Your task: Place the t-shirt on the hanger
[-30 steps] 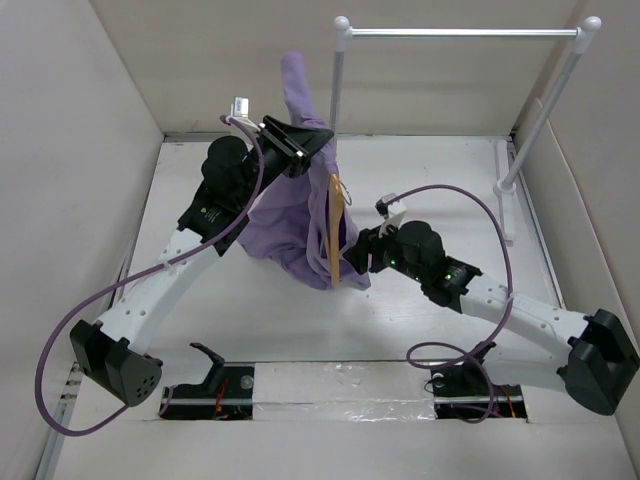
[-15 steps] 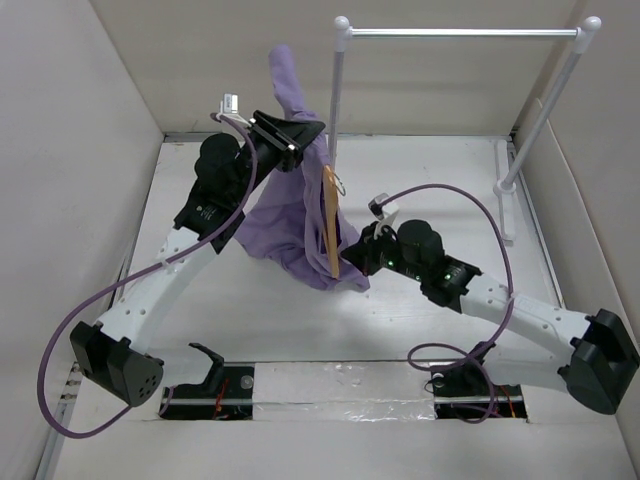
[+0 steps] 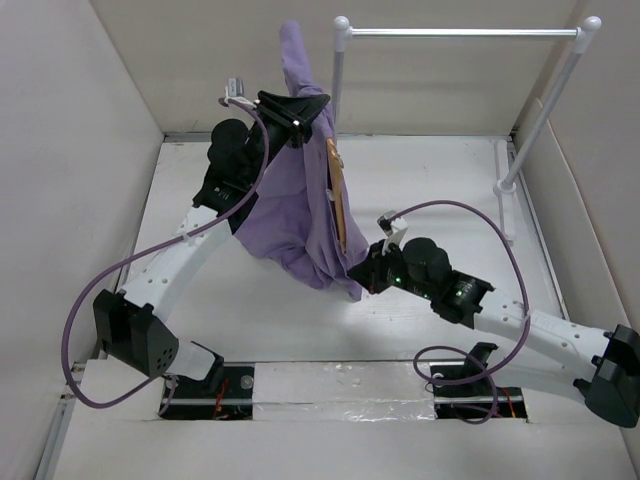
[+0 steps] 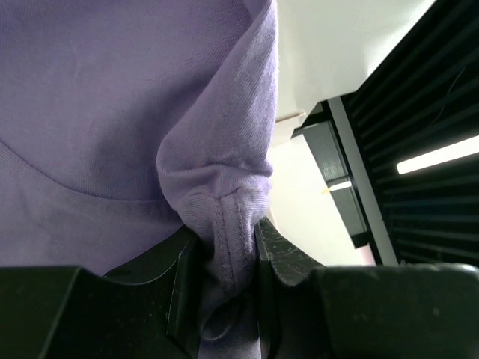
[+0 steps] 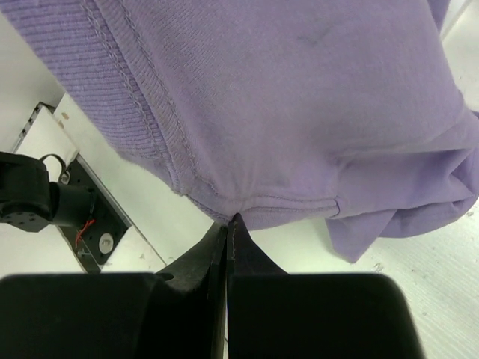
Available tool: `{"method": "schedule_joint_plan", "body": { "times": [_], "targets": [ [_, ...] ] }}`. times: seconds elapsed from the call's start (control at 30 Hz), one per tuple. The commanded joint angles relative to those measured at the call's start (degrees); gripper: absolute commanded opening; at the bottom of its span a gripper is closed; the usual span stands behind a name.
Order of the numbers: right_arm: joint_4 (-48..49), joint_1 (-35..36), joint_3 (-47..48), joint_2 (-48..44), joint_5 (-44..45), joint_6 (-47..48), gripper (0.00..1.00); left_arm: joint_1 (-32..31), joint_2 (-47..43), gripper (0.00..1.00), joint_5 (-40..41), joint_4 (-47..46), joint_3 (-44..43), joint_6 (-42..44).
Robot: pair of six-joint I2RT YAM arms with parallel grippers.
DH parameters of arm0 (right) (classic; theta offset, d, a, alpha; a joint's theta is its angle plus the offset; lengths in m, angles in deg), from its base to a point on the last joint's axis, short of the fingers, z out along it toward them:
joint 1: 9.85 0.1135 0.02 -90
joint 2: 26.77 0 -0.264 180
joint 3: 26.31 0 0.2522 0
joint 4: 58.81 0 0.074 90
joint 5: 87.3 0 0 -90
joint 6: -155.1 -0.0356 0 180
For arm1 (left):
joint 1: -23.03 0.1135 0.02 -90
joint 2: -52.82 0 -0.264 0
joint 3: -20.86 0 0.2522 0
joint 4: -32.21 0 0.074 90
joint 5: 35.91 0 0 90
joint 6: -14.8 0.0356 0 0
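Lifted higher than a second before, the t-shirt (image 3: 295,215) hung over the tabletop's (image 3: 430,180) middle, the hanger (image 3: 339,195) against its right side. The left gripper (image 4: 224,247) clamped its top; the right gripper (image 5: 230,218) had pinched its lower hem.

the t-shirt (image 3: 290,215) hangs over the middle of the counter (image 3: 450,180), with its upper part bunched between the jaws of the left gripper (image 3: 312,103) at the rear. the hanger (image 3: 340,200) lies against the t-shirt's right side, running front to back. the right gripper (image 3: 356,283) sits in front and to the right, its jaws together on the lowest edge of the hem. the clothes rail (image 3: 460,33) stands at the counter's rear right, behind both.
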Motion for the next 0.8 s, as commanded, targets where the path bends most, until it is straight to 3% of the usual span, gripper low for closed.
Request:
{"method": "schedule_joint_plan", "body": {
  "times": [0.0, 0.13, 0.3, 0.5, 0.77],
  "targets": [
    [-5.87, 1.25, -0.71, 0.76, 0.80, -2.35, 0.00, 1.82, -1.41, 0.00, 2.90, -14.64, -3.68, -3.94],
    [-8.59, 1.25, -0.71, 0.93, -0.25, -3.58, 0.00, 3.67, -1.24, 0.00, 5.18, -14.82, -3.94, -2.89],
    [-13.16, 1.77, 0.86, -1.61, -2.62, -3.59, 0.00, 4.37, -0.88, 0.00, 7.74, -9.99, -7.02, 6.25],
    [-22.04, 1.77, 8.68, -4.17, -4.01, -2.88, 0.00, 4.37, -2.38, 0.00, 7.47, -10.95, 0.98, 11.79],
    [-21.88, 4.32, 3.69, -1.62, -8.24, -7.62, 0.00, 8.15, -0.88, 0.00, 7.47, -13.76, 0.11, 2.92]
  ]
}}
